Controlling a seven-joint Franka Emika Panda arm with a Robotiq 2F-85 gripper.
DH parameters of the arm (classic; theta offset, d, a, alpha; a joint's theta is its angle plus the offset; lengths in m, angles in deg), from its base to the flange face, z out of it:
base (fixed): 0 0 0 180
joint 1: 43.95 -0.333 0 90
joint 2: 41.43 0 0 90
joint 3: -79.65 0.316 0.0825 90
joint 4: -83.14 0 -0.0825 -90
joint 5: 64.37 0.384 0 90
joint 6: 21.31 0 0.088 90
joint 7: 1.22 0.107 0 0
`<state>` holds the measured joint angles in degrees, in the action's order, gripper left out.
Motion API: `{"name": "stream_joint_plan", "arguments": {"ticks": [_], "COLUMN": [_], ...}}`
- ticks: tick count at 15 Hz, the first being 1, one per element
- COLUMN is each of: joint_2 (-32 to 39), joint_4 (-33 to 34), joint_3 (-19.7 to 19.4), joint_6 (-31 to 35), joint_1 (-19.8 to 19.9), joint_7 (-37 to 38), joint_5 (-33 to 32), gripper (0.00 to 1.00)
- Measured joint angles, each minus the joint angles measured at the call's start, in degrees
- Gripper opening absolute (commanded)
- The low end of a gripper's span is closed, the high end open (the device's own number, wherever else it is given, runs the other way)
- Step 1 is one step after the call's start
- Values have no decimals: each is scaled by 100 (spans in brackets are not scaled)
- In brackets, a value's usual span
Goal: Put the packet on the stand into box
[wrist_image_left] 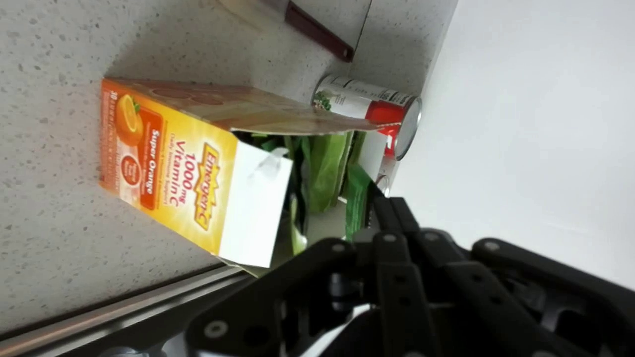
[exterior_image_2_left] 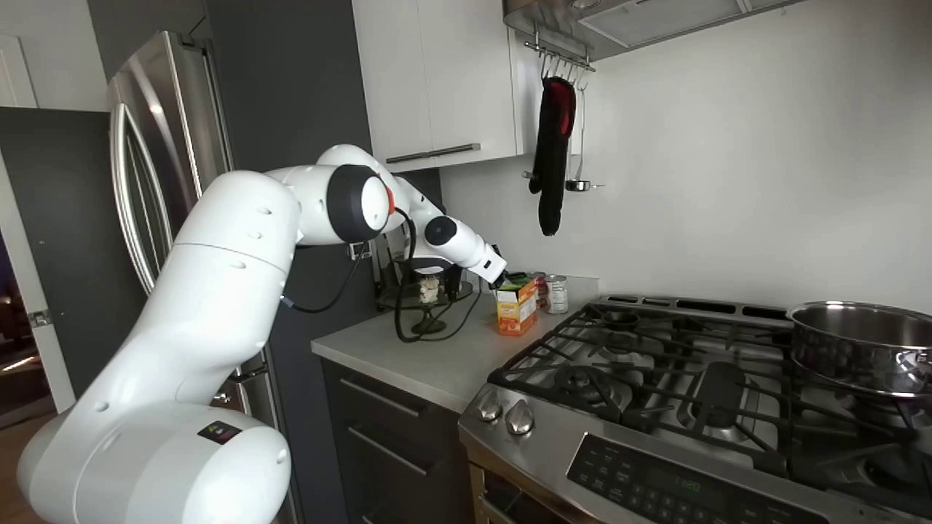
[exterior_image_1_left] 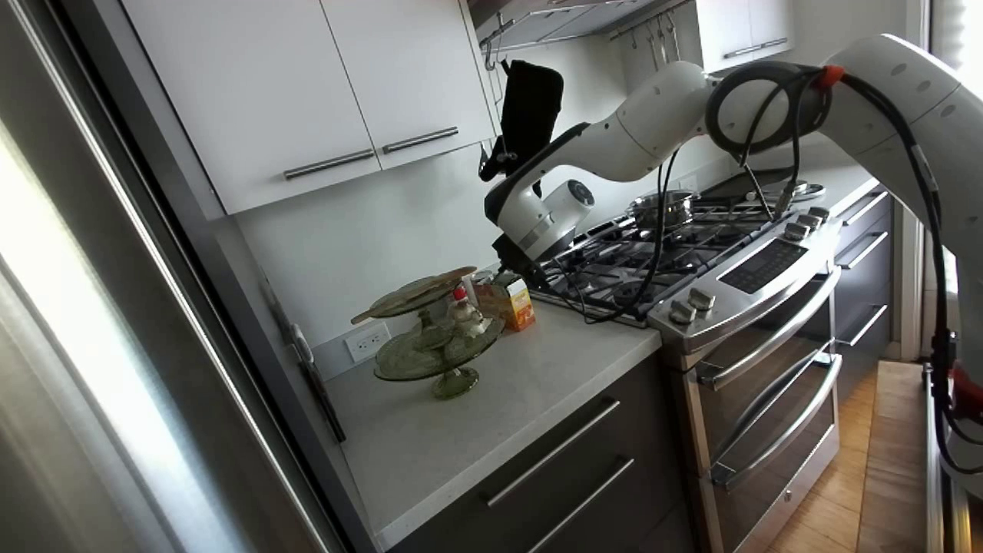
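Gripper (wrist_image_left: pixel 395 210): clenched; your two fingers sit side by side and pinch a green packet (wrist_image_left: pixel 358 198) at their tips. The packet is at the mouth of the open orange box (wrist_image_left: pixel 171 153), toward its far side; you cannot tell whether its lower end is inside.

In your way at the opening: a white flap (wrist_image_left: pixel 255 206) sticks up on the near side, and a side flap (wrist_image_left: pixel 317 124) is raised too. Other green packets (wrist_image_left: pixel 325 173) already fill part of the box.

Surroundings: two cans (exterior_image_2_left: pixel 556 295) stand just behind the box, near the wall (wrist_image_left: pixel 521 99). The stove (exterior_image_2_left: pixel 539 444) borders the counter (exterior_image_1_left: pixel 445 445) beside the box, and a steel pot (exterior_image_2_left: pixel 859 360) stands on it, well apart from your work. A dark red handle (wrist_image_left: pixel 320 30) lies near the cans; what it belongs to is blurred.

The olive-green stand (exterior_image_1_left: pixel 399 357) is on the counter near the box. A pale item with a red top (exterior_image_1_left: pixel 463 307) stands on its lower tier; a flat brown piece (exterior_image_1_left: pixel 415 296) lies on the upper.

Your black cable (exterior_image_2_left: pixel 398 320) loops low, crossing in front of the stand in an exterior view. A black mitt (exterior_image_2_left: pixel 555 145) hangs above the counter; you cannot judge its clearance from your arm (exterior_image_2_left: pixel 167 313).
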<state>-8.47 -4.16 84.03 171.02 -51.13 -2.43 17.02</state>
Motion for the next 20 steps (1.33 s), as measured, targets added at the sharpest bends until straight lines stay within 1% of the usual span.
{"name": "stream_joint_plan", "arguments": {"ticks": [7,13,14,15,17,20], "joint_2": [18,-25,-33,-39,-52,-108], "joint_4": [-313,-461,-472,-479,-482,-482], "joint_3": [-19,-542,-632,-728,-915,-1191], "joint_6": [-5,-166,-212,-278,-437,-645], "joint_1": [0,-423,-500,-576,-721,-909], "joint_7": [529,604,636,671,777,1037], "joint_5": [-519,-508,-509,-510,-520,-582], "gripper": [0,0,4,27,30,51]}}
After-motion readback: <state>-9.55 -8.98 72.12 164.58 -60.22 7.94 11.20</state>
